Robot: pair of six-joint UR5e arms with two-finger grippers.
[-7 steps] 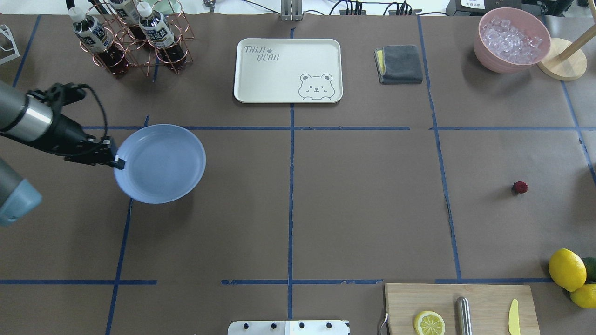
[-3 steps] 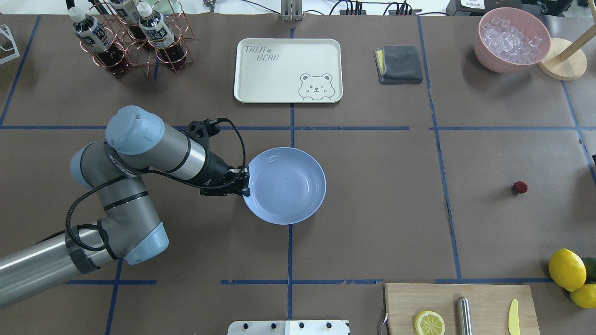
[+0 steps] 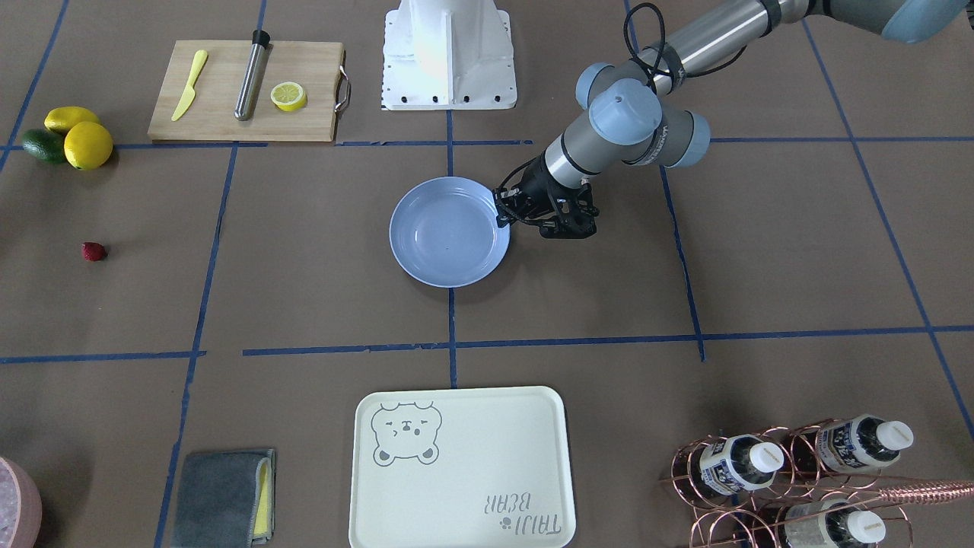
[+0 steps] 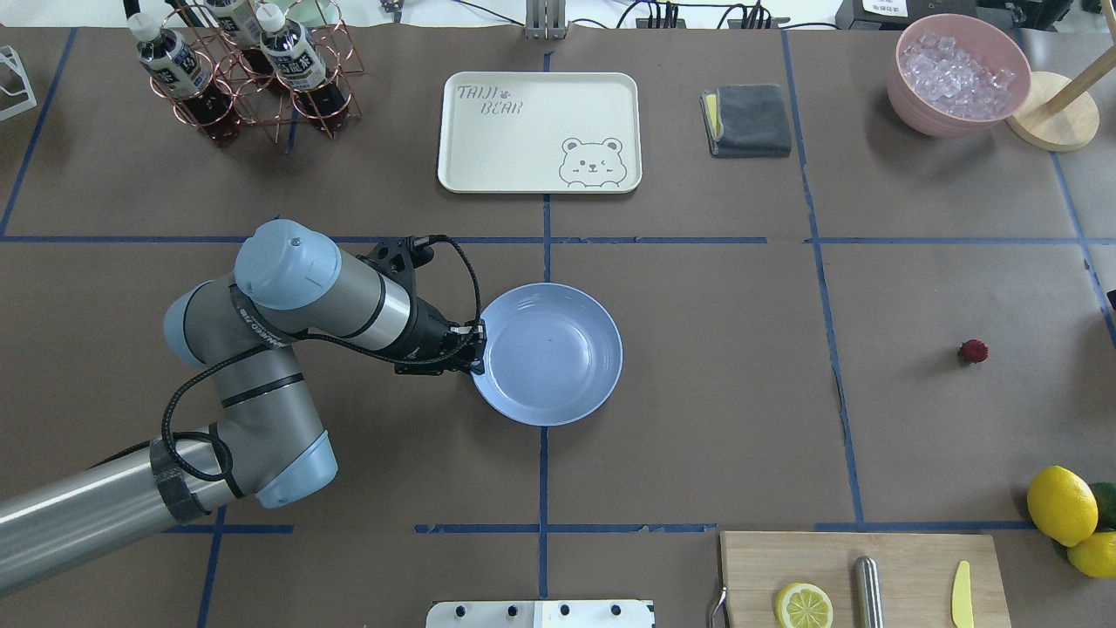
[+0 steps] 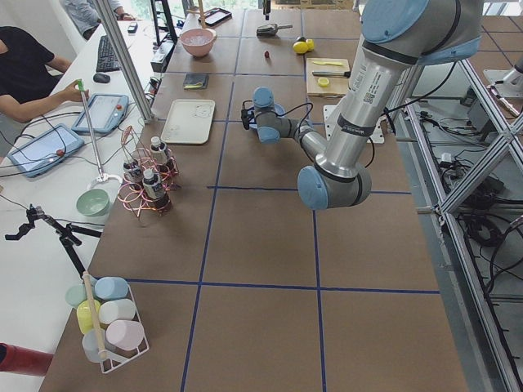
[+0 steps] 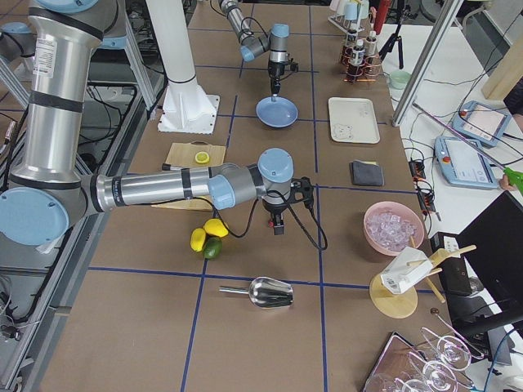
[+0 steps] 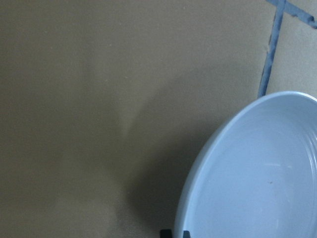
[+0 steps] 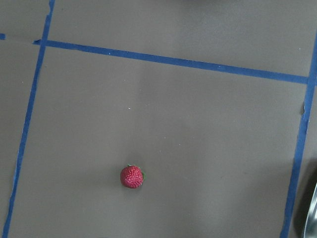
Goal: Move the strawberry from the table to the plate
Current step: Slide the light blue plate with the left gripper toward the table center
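The small red strawberry lies alone on the brown table at the right; it also shows in the front view and below the right wrist camera. The light blue plate is near the table's centre, over a blue tape line. My left gripper is shut on the plate's left rim; its fingertips pinch the edge. My right gripper shows in the right side view, hanging over the table near the lemons, and I cannot tell its state.
A cream bear-print tray, a grey cloth and a pink bowl of ice line the far side. A bottle rack stands far left. A cutting board and lemons sit near right.
My left arm has carried the plate from the table's left part rightward to the centre. The strawberry has not moved.
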